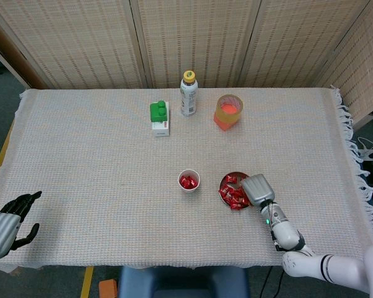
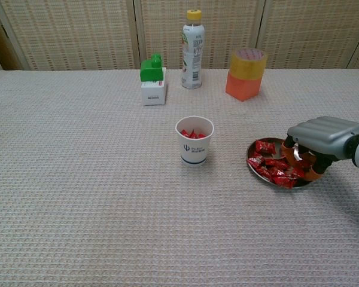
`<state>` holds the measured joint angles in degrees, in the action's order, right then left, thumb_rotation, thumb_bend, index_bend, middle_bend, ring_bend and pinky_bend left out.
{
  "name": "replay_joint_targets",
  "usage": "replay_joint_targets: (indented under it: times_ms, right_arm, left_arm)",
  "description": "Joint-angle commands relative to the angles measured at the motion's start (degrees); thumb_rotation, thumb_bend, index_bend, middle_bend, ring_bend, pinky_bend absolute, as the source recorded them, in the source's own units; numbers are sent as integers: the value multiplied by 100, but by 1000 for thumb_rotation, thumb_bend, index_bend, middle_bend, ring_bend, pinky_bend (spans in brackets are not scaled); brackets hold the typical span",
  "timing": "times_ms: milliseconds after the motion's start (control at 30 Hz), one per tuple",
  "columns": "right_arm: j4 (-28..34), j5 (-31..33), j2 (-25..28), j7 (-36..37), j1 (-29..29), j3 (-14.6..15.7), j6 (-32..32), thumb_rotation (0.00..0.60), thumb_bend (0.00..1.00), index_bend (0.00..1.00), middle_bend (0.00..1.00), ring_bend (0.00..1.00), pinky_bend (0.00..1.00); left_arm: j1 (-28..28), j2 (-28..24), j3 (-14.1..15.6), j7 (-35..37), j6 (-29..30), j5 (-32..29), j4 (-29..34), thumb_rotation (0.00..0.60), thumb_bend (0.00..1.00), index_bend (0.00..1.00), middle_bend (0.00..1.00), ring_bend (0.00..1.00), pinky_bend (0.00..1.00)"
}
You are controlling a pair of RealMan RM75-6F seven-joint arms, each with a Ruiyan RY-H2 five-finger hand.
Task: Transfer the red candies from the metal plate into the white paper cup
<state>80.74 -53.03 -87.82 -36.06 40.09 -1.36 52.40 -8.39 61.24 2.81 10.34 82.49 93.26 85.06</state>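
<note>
The right hand (image 2: 323,136) lies palm-down over the right edge of the metal plate (image 2: 255,170), its fingers (image 2: 303,156) curled down among the red candies (image 2: 275,166) — whether they pinch one, I cannot tell. The plate sits on the bench (image 2: 96,197) just right of the upright white paper cup (image 2: 194,141), which bears a small blue mark, unreadable, and holds some candies. The left hand (image 1: 9,223) hovers over the bench's near-left corner, fingers loosely apart, empty.

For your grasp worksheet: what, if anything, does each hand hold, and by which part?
Left hand: nothing. Right hand: fingers curl among red candies in the metal plate; any hold cannot be told.
</note>
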Motion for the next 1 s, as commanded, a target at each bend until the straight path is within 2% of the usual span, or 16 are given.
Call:
replay_joint_targets:
  times_ms: [33,500,800,1000]
  right_arm:
    - [-4,-4,-12,1,3,-14,9,600,317,734,763,807,992]
    - [616,-167,280,141,59,-298,231,600,354,776,785,818,996]
    - [1339,12,368,211,476,-957,252,600,354,777,785,818,997]
    - [1421,363,55,87,900,-1284,215,600,354,776,785,818,997]
  left_arm:
    - [-1,1,1,5,0,3,-2,600,468,0,133,104,211]
    - [4,7,5,-10,18,18,3,600,467,0,133,104,210]
    - [13,-2,1,13,38,14,6,600,467,0,133,104,210]
    - [24,-28,-4,113,78,20,-18,600,467,0,132,105,211]
